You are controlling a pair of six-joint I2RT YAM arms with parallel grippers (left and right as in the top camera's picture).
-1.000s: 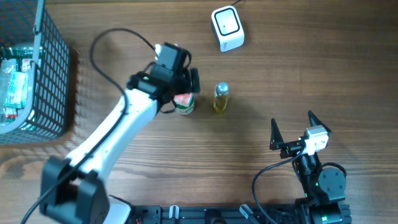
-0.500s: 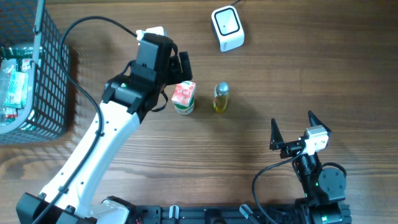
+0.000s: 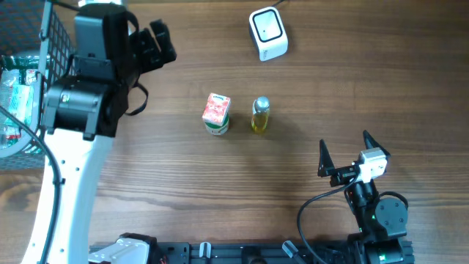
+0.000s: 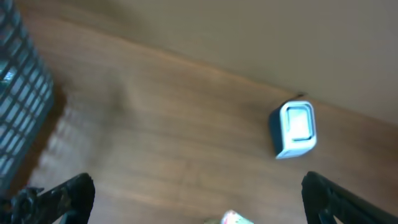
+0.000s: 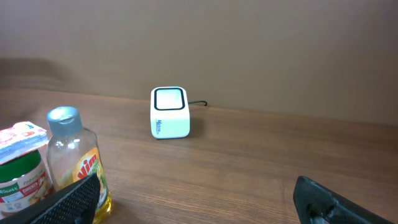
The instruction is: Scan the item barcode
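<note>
- Near the middle of the table (image 3: 381, 81) stands the pink-topped cup (image 3: 216, 115), upright, just beside a yellow bottle (image 3: 260, 115); the 2 do not touch.
- My left gripper (image 3: 163, 40) hangs by the far left corner, next to the wire basket (image 3: 62, 81), fingers spread wide, holding nothing.
- My right gripper (image 3: 344, 143) sits toward the near right corner, fingers released and empty.
- The white scanner (image 3: 267, 34) rests by the far edge, well apart from the cup.

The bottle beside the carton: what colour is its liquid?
Yellow; the bottle shows best in the right wrist view.
</note>
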